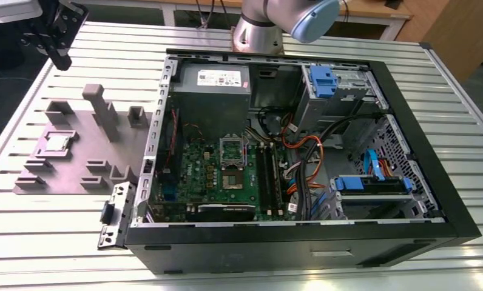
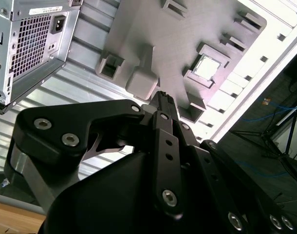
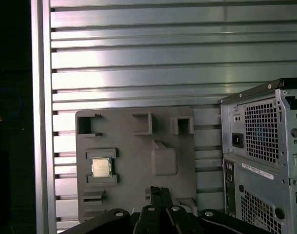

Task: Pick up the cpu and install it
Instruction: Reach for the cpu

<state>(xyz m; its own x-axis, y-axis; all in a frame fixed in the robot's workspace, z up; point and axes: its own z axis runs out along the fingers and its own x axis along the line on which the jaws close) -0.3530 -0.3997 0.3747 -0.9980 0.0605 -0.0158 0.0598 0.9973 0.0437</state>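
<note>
An open computer case (image 1: 420,230) lies on a slatted metal bench (image 1: 31,242). A grey holder plate (image 1: 71,179) sits just beside it, at the exterior view's left. The cpu (image 1: 57,142) lies flat in a shallow square pocket on that plate.

The jaws hang high over the bench near the plate, well apart from the cpu. They look closed together, with nothing in them.

The step in hand appears to be the approach. It calls for jaws opened wider than the chip, squared to its sides, lowered straight and gripping its thin rim.

Low pocket walls hug the chip, and a tall post (image 1: 104,112) stands near. Above the plate the room is open. The case wall closes off one side.
</note>
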